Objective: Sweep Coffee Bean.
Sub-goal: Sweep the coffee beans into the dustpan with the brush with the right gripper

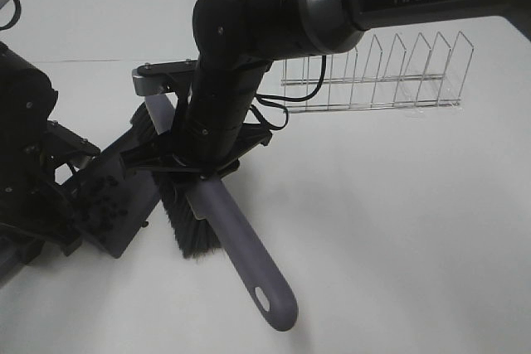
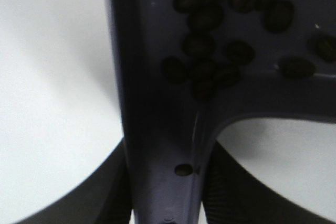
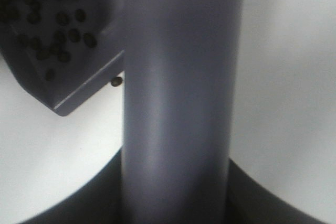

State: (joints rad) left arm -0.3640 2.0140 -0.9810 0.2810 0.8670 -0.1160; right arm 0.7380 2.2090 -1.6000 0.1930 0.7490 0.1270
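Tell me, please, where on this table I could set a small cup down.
The widest bare table lies right of the brush handle, in front of the wire rack. The left is crowded: the dustpan and the bristles meet there. A smaller patch lies in front of the dustpan.

Cropped to dark blurred finger edges: left hand [image 2: 165, 203] and right hand [image 3: 176, 203]. Cut off by frame edges: dustpan [image 2: 157, 129], brush handle [image 3: 176, 77]. Overhead, coffee bean [image 1: 104, 196] count cannot be resolved; bristles [image 1: 187, 221] are partly masked by the arm [image 1: 224, 80].
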